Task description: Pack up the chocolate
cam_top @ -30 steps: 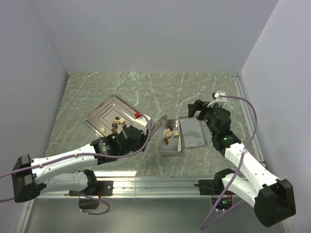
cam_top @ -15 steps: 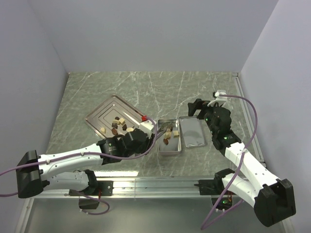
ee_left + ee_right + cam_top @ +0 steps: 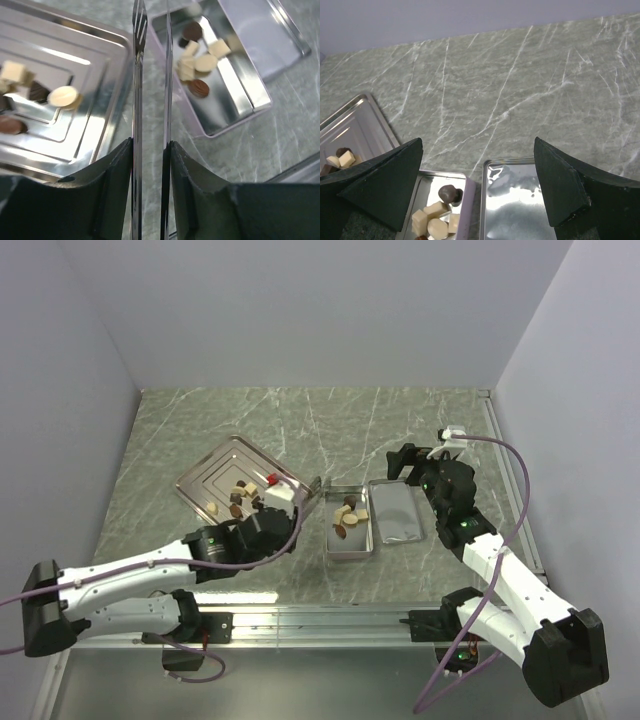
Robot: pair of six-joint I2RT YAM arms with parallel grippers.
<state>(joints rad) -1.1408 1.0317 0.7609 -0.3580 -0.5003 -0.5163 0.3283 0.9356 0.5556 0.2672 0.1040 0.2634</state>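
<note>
Since a second ago: left gripper [image 3: 312, 487] has drawn back leftward off the tin [image 3: 350, 548]; it now hangs over the gap between tray [image 3: 215, 470] and tin. Right arm unchanged.

Chocolate [image 3: 347, 517]: several pieces, dark and cream, lie in the far half of the tin. The rest sit loose on the tray's middle and near-left part.

Left gripper's thin blades stand slightly parted, with nothing between them; the left wrist view shows bare table in the gap.

Right gripper [image 3: 415, 462]: fingers spread wide, empty, held above the far end of the lid [image 3: 398, 512].

Lid lies flat, just right of the tin. All rest on the marbled table [image 3: 420, 420].
</note>
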